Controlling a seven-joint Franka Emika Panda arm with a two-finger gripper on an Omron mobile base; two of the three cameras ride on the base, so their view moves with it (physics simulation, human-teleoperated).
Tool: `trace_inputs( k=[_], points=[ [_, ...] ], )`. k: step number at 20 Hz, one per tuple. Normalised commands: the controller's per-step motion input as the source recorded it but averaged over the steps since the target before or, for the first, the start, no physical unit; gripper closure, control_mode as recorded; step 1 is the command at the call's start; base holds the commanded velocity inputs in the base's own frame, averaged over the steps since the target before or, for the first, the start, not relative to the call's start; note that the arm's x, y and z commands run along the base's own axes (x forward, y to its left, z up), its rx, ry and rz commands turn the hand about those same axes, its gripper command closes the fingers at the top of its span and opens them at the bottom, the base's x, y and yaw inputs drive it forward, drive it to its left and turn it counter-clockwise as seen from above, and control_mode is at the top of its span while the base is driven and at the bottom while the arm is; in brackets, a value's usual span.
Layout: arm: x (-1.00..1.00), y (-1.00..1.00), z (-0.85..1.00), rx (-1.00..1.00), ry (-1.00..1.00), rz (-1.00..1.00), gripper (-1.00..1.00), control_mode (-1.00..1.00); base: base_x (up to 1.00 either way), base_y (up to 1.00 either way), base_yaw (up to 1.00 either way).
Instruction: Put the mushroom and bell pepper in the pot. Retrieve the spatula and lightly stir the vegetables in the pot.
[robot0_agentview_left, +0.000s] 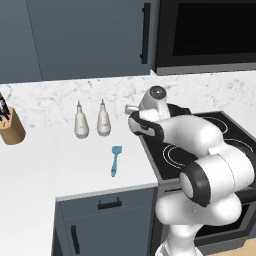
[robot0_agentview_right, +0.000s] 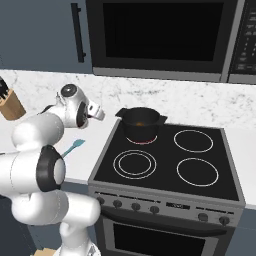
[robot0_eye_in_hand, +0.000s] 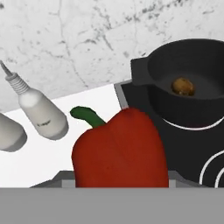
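While bell pepper (robot0_eye_in_hand: 120, 148) sits right before my hand camera, I judge my claw clamped on it, though fingers are hidden behind it. Mushroom (robot0_eye_in_hand: 183, 86) already lies in pot (robot0_eye_in_hand: 192, 83), on rear burner just beyond. Step in hand: carry pepper over pot rim, then release. Spatula (robot0_agentview_left: 116, 160) waits on table (robot0_agentview_left: 75, 160), untouched, well apart from pot.

You have the pot (robot0_agentview_right: 140, 123) on the far-left burner of the stove (robot0_agentview_right: 170, 160), with the mushroom (robot0_eye_in_hand: 183, 86) inside it. The spatula (robot0_agentview_left: 115, 160) lies on the counter (robot0_agentview_left: 65, 165) left of the stove. Two bottles (robot0_agentview_left: 92, 120) stand beyond it near the wall. The bell pepper (robot0_eye_in_hand: 120, 151) sits close before the hand camera, left of the pot.
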Motion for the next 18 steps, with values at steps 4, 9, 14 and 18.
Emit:
trace_inputs(
  k=[4, 9, 14, 18],
  points=[
    [0.29, -0.63, 0.11, 0.00, 0.04, -0.10, 1.00, -1.00, 0.00, 0.00, 0.00],
    [0.59, -0.62, -0.11, -0.05, 0.06, -0.11, 1.00, -1.00, 0.00, 0.00, 0.00],
    [0.54, -0.67, -0.08, -0.04, 0.07, -0.11, 1.00, -1.00, 0.00, 0.00, 0.00],
    [0.45, -0.49, -0.13, -0.04, 0.08, -0.10, 1.00, -1.00, 0.00, 0.00, 0.00]
  ],
)
